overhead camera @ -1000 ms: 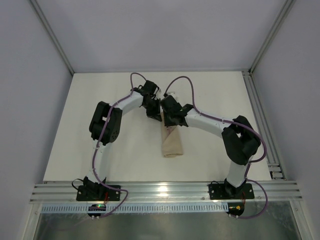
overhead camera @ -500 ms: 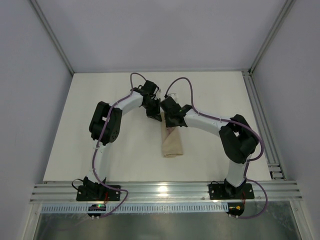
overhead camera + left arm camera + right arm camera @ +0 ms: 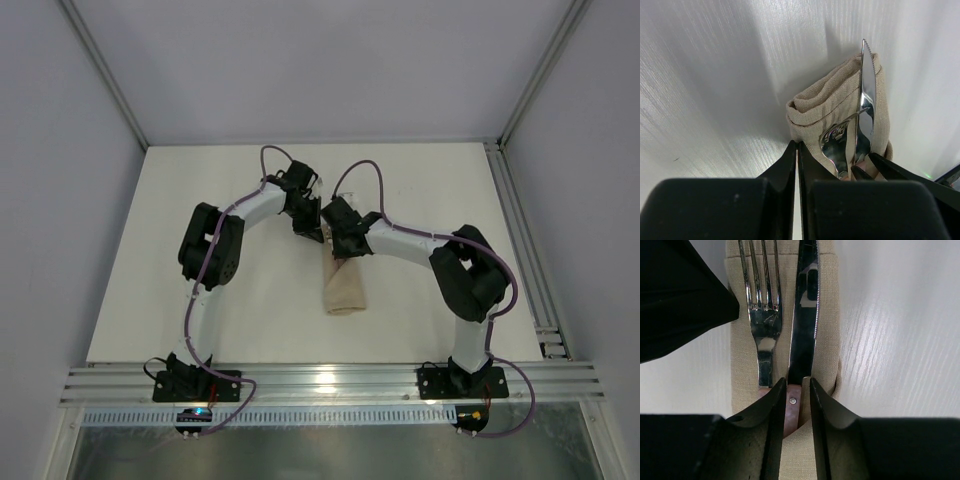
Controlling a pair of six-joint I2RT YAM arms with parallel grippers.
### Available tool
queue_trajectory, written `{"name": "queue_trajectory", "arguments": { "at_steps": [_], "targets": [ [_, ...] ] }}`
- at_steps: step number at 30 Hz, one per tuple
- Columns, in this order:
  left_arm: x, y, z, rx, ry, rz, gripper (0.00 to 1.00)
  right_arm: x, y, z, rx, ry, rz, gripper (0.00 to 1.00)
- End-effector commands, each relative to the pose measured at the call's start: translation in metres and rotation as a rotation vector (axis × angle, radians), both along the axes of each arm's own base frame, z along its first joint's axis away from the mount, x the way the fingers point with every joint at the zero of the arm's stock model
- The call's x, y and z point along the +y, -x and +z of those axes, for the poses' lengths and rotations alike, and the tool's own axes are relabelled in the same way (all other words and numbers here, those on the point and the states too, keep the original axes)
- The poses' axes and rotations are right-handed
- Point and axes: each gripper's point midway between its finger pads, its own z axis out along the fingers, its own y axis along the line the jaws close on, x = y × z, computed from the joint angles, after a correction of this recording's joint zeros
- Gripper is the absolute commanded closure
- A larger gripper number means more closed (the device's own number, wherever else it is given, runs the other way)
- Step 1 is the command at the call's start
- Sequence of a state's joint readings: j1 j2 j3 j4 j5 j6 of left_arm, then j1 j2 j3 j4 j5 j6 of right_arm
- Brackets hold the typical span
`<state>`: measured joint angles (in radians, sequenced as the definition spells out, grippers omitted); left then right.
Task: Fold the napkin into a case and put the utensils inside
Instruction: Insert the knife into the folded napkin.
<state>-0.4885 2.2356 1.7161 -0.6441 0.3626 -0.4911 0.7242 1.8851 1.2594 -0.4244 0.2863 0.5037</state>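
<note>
Knife (image 3: 804, 315) handle between right jaws, on napkin case (image 3: 828, 325)

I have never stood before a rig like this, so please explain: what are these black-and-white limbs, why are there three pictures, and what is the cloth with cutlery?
The limbs are two robot arms, a left arm and a right arm, bolted to the near edge of a white table. The wide picture looks down from above. Each close-up comes from a small camera on one arm's wrist, so its own black fingers show at the bottom. On the table lies a narrow case folded from beige cloth, with a fork and a knife lying along it. The right gripper is part open around the knife's pinkish handle. The left gripper is shut on nothing, beside the case.
</note>
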Motion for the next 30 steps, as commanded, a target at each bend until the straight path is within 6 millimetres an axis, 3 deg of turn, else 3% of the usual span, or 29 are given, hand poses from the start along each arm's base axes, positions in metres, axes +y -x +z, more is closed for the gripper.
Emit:
{"name": "queue_trajectory", "arguments": {
  "at_steps": [1, 10, 16, 25, 30],
  "targets": [
    [-0.003, -0.001, 0.022, -0.033, 0.043, -0.008, 1.0, 0.0, -0.004, 0.001, -0.017, -0.015, -0.018, 0.71],
    [-0.004, -0.003, 0.025, -0.039, 0.047, -0.007, 1.0, -0.001, 0.003, 0.001, -0.003, -0.042, -0.02, 0.96],
    [-0.004, -0.004, 0.027, -0.045, 0.049, -0.009, 1.0, -0.003, 0.013, 0.007, 0.01, -0.06, -0.01, 0.96],
    [-0.005, -0.002, 0.026, -0.035, 0.051, -0.01, 1.0, 0.0, -0.008, 0.05, -0.08, -0.035, 0.021, 0.75],
    [-0.006, -0.003, 0.028, -0.038, 0.057, -0.009, 1.0, 0.008, -0.01, 0.055, -0.082, -0.067, 0.034, 0.65]
  ]
}}
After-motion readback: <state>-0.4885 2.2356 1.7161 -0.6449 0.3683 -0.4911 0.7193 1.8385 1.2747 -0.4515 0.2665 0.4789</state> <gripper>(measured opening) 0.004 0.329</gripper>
